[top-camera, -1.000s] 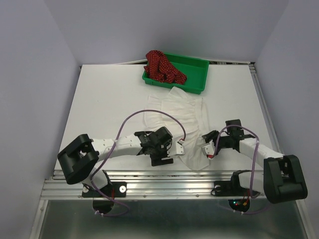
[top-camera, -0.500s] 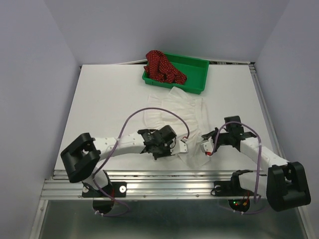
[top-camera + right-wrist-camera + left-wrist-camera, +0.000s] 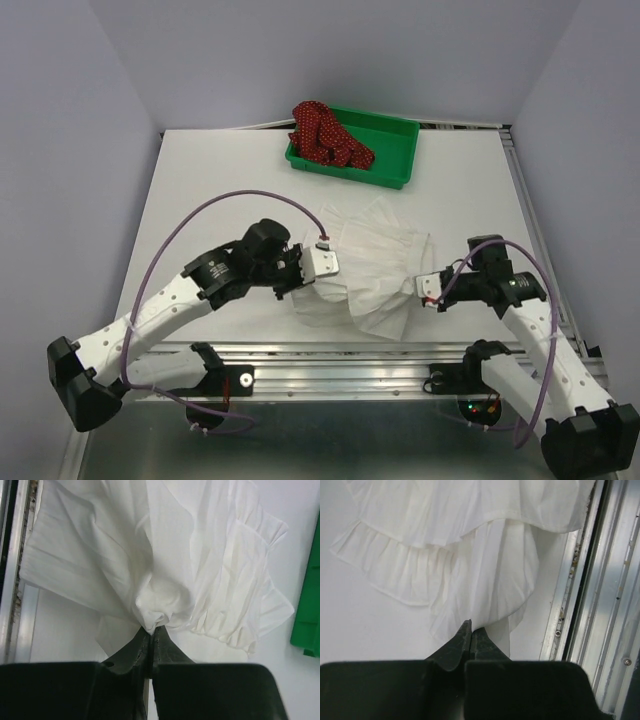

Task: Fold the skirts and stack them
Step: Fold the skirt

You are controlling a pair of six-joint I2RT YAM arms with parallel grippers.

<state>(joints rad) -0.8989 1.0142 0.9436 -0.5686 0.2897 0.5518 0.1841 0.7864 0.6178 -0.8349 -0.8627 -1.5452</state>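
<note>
From above, shows the plain white pleated cloth skirt (image 3: 372,268) gathered into a loose fan near the front of the white table (image 3: 220,190), pinched at one side by the left claw (image 3: 323,260) and at the other by the right claw (image 3: 428,288), each closed tight on fabric; looks like a two-point hold meant to spread the cloth or carry an edge over for a fold. Leaves the dark red white-dotted cloth skirt (image 3: 325,135) heaped at the left end of the green plastic tray (image 3: 395,178) at the back, well apart and untouched, presumably waiting its turn. Through the left wrist camera, finds the left claw (image 3: 468,630) shut on a thin tip of hem, with ruffled tiers draping away beyond it, near the aluminium rail (image 3: 600,605) at the table's edge. Through the right wrist camera, finds the right claw (image 3: 151,630) clamped on a bunched knot of cloth, with pleats radiating out from the pinch and a sliver of the tray at the right border. Reads as early in the fold, with nothing stacked yet.
</note>
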